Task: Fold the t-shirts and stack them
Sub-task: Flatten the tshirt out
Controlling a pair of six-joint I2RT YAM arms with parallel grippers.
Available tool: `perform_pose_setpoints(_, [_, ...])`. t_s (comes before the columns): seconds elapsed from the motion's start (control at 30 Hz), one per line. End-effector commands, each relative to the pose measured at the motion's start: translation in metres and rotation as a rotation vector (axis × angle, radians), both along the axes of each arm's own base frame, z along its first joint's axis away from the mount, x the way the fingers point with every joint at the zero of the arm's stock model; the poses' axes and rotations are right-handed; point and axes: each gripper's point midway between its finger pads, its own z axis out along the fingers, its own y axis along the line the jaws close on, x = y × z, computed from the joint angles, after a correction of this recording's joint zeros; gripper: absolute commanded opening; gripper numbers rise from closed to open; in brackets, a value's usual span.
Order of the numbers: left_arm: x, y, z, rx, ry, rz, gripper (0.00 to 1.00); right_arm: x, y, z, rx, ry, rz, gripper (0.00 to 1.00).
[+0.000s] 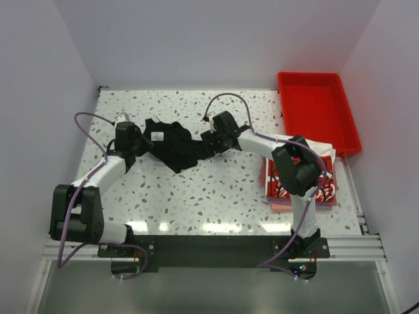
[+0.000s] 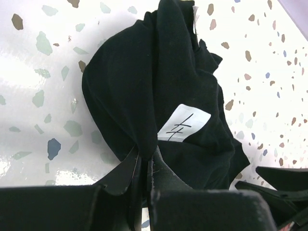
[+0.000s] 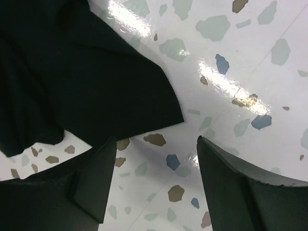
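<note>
- My left claw (image 2: 144,159) is pinched tight on the crumpled black cloth t-shirt (image 2: 139,86), left of centre on the speckled table (image 1: 222,196).
- My right claw (image 3: 156,144) gapes wide, just beside its right edge.
- Done, I judge: the red printed t-shirt (image 1: 325,150) is stacked on a pinkish t-shirt (image 1: 281,204), near right.
- Left: folding and stacking the black one.
- Count: three shirts visible, one red plastic tray (image 1: 280,88).

The left arm (image 1: 98,175) is reaching forward and inward, and the left pincer (image 2: 146,156) is pressing its fingers together on a fold of the black t-shirt (image 2: 134,86). The right arm (image 1: 298,167) is bending at the elbow and stretching leftward, with the right pincer (image 3: 156,142) pointing down, its fingers spread wide apart.
</note>
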Motion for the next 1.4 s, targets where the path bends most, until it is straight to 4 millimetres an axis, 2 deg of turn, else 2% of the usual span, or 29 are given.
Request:
perform_pose_setpoints(0.0, [-0.001,0.006,0.011,0.008,-0.038,0.016,0.0,0.015,0.021,0.01,0.031,-0.058,0.013,0.71])
perform_pose_setpoints(0.23, [-0.002,0.005,0.017,0.012,-0.055,0.007,0.0,0.014,0.036,-0.015,-0.028,-0.066,0.074,0.68])
perform_pose_setpoints(0.33, [-0.002,0.007,0.02,0.02,-0.064,0.008,0.0,0.012,0.04,-0.02,-0.028,-0.051,0.084,0.35])
perform_pose_setpoints(0.37, [0.0,0.007,0.023,0.024,-0.072,0.011,0.0,0.011,0.041,-0.019,-0.027,-0.054,0.086,0.12])
perform_pose_setpoints(0.4, [-0.001,0.008,0.024,0.026,-0.068,0.011,0.0,0.01,0.039,-0.018,-0.034,-0.057,0.08,0.06])
perform_pose_setpoints(0.43, [-0.003,0.008,0.023,0.03,-0.052,0.013,0.0,0.014,0.038,-0.004,-0.032,-0.093,0.059,0.0])
perform_pose_setpoints(0.5, [-0.001,0.009,0.035,0.034,-0.075,0.015,0.0,0.024,0.029,0.011,-0.046,-0.159,0.002,0.0])
perform_pose_setpoints(0.53, [-0.001,0.01,0.039,0.036,-0.08,0.019,0.0,0.028,0.027,0.038,-0.027,-0.209,-0.015,0.0])
perform_pose_setpoints(0.57, [0.001,0.011,0.054,0.036,-0.114,0.023,0.0,0.031,0.022,0.051,-0.036,-0.245,-0.028,0.0])
perform_pose_setpoints(0.63, [-0.002,0.014,0.067,0.046,-0.129,0.037,0.0,0.037,0.01,0.086,-0.045,-0.332,-0.078,0.0])
perform_pose_setpoints(0.67, [-0.004,0.015,0.086,0.045,-0.168,0.042,0.0,0.036,0.004,0.123,-0.019,-0.397,-0.088,0.0])
perform_pose_setpoints(0.73, [-0.006,0.016,0.11,0.044,-0.22,0.05,0.0,0.031,-0.003,0.155,0.01,-0.449,-0.107,0.0])
perform_pose_setpoints(0.77, [-0.011,0.017,0.135,0.04,-0.284,0.054,0.0,0.024,-0.011,0.195,0.033,-0.519,-0.093,0.0])
perform_pose_setpoints(0.83, [-0.018,0.017,0.159,0.031,-0.34,0.051,0.0,0.011,-0.018,0.226,0.078,-0.565,-0.084,0.0])
perform_pose_setpoints(0.87, [-0.026,0.016,0.187,0.022,-0.409,0.051,0.0,0.004,-0.02,0.24,0.101,-0.587,-0.066,0.0])
perform_pose_setpoints(0.9, [-0.033,0.017,0.197,0.021,-0.426,0.052,0.0,-0.011,-0.03,0.269,0.142,-0.628,-0.064,0.0])
perform_pose_setpoints(0.93, [-0.039,0.017,0.21,0.018,-0.456,0.052,0.0,-0.019,-0.035,0.282,0.161,-0.65,-0.062,0.0])
perform_pose_setpoints(0.97, [-0.052,0.018,0.24,0.009,-0.529,0.055,0.0,-0.028,-0.037,0.293,0.191,-0.665,-0.047,0.0])
perform_pose_setpoints(1.0, [-0.06,0.018,0.252,0.002,-0.554,0.058,0.0,-0.045,-0.05,0.32,0.24,-0.713,-0.049,0.0])
perform_pose_setpoints(1.03, [-0.069,0.017,0.266,-0.01,-0.591,0.053,0.0,-0.055,-0.053,0.331,0.27,-0.728,-0.039,0.0])
perform_pose_setpoints(1.07, [-0.087,0.017,0.295,-0.019,-0.673,0.044,0.0,-0.068,-0.057,0.344,0.309,-0.74,-0.025,0.0])
perform_pose_setpoints(1.1, [-0.098,0.016,0.309,-0.027,-0.713,0.038,0.0,-0.087,-0.067,0.369,0.365,-0.781,-0.017,0.0])
perform_pose_setpoints(1.17, [-0.13,0.013,0.346,-0.039,-0.826,0.009,0.0,-0.11,-0.075,0.392,0.434,-0.811,0.015,0.0])
perform_pose_setpoints(1.2, [-0.141,0.012,0.358,-0.042,-0.859,-0.001,0.0,-0.125,-0.074,0.404,0.479,-0.823,0.06,0.0])
perform_pose_setpoints(1.23, [-0.155,0.011,0.375,-0.047,-0.907,-0.014,0.0,-0.143,-0.087,0.425,0.52,-0.87,0.061,0.0])
perform_pose_setpoints(1.33, [-0.193,0.007,0.406,-0.054,-1.011,-0.051,0.0,-0.18,-0.094,0.451,0.633,-0.888,0.131,0.0])
perform_pose_setpoints(1.37, [-0.201,0.007,0.411,-0.053,-1.027,-0.053,0.0,-0.186,-0.096,0.453,0.641,-0.888,0.142,0.0])
